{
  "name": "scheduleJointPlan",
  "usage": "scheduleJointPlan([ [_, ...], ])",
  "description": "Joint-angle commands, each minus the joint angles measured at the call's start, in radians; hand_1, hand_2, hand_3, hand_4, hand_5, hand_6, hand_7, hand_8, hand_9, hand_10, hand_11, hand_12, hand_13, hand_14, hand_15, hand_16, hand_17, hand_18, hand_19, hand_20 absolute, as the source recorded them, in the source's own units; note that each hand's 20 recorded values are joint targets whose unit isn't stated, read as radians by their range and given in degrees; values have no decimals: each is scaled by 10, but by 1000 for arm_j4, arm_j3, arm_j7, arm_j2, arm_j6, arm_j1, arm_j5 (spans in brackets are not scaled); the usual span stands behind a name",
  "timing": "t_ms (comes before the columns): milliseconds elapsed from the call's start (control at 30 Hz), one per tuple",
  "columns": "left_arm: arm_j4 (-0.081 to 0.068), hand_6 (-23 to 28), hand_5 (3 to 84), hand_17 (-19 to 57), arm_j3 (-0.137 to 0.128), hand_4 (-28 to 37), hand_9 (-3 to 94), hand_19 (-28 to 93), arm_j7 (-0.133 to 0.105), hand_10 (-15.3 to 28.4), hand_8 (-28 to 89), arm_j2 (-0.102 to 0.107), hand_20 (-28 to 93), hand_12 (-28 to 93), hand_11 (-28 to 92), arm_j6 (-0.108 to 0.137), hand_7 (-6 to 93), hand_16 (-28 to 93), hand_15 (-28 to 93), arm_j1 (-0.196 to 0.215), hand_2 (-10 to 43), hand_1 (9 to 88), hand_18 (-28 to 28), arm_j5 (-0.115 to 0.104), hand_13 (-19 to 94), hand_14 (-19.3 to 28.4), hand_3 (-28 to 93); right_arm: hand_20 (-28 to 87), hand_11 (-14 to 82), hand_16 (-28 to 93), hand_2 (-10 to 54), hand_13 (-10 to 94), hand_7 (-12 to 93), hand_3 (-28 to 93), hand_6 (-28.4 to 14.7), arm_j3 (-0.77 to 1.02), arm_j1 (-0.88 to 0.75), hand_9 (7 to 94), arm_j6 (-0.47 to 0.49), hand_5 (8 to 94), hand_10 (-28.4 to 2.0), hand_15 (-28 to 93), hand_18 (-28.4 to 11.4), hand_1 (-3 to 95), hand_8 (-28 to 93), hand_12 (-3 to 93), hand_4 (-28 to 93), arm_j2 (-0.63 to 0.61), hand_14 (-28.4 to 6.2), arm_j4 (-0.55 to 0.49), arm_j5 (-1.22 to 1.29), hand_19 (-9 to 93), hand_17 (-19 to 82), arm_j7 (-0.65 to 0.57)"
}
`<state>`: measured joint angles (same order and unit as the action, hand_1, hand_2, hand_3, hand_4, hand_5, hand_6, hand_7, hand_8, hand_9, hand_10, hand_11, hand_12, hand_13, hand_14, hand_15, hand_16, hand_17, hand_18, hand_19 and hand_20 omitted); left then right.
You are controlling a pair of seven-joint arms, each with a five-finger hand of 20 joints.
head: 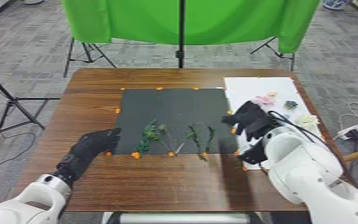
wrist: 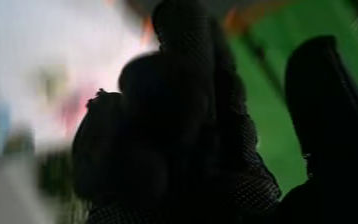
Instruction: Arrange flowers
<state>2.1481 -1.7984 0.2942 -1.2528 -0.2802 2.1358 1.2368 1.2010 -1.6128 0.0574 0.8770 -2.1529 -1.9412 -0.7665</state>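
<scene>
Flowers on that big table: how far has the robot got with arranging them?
Probably partway. Several green stems already lie spread along the near part of the dark mat. The right hand is over the border between mat and white sheet; I can't make out anything held in it. Left to do, it seems: the loose blooms on the sheet.

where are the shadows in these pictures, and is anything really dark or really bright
Head view: a shadow falls on the brown wooden table, left of the white right arm. Right wrist view: the right hand in its black fabric glove is nearly a silhouette, the flat white sheet very bright.
</scene>
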Motion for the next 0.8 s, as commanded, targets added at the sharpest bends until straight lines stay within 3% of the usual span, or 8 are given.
scheduleJointPlan([
  [33,-35,64,424,-39,31,-224,376,144,45,140,-34,6,192,130,112,-30,36,25,192,-12,37,274,144,-7,251,190,584,549,160,344,-47,845,83,618,-30,-61,131,681,75,563,-186,580,-128,359,-53,235,-107,-106,-72,135,-208,932,614,-55],
  [167,-33,64,424,-39,34,-223,377,145,19,141,-34,9,192,131,114,-16,37,25,193,-7,38,273,144,6,252,190,584,546,151,337,-80,842,66,624,-26,-94,165,651,138,506,-191,584,-128,370,-52,235,-110,-118,-71,198,-184,932,611,-70],
  [267,-37,63,427,-38,61,-223,387,146,-79,141,-34,14,192,132,120,91,41,27,199,10,38,275,144,19,260,189,586,543,142,333,-94,834,64,616,-13,-119,180,628,171,488,-193,581,-129,374,-56,237,-110,-115,-71,243,-179,932,605,-69],
  [367,-43,63,441,-30,93,-219,406,146,-195,143,-34,21,193,135,138,215,53,27,213,32,30,276,145,6,276,187,598,535,137,330,-95,832,64,607,-5,-137,174,617,133,485,-193,575,-127,386,-60,234,-118,-107,-69,280,-178,932,602,-62],
  [467,-51,59,451,-23,123,-223,421,142,-284,142,-36,30,192,135,153,325,68,24,223,37,24,274,145,-5,288,187,609,516,145,322,-95,857,81,605,2,-178,169,647,39,513,-182,559,-114,422,-66,224,-139,-104,-54,320,-232,932,616,-49],
  [600,-55,55,464,-17,152,-229,433,135,-349,141,-44,39,193,131,169,449,88,19,235,37,17,271,144,-36,298,181,624,503,173,331,-95,895,123,609,-3,-221,161,739,-89,623,-147,548,-90,501,-78,225,-173,-106,-35,360,-283,932,655,-15],
  [667,-55,54,469,-14,155,-233,439,132,-360,140,-46,40,195,130,176,476,98,17,243,38,16,271,144,-44,304,180,631,504,142,337,-95,906,134,576,-7,-243,164,782,-148,671,-130,547,-87,547,-4,277,-182,-109,-30,378,-309,932,663,5],
  [800,-66,52,477,-10,170,-237,450,130,-439,141,-50,42,196,128,187,542,108,14,254,36,15,270,143,-62,309,180,636,510,94,346,-95,929,166,488,-5,-236,160,888,-210,789,-107,548,-80,636,97,349,-157,-111,-20,354,-322,932,687,27],
])
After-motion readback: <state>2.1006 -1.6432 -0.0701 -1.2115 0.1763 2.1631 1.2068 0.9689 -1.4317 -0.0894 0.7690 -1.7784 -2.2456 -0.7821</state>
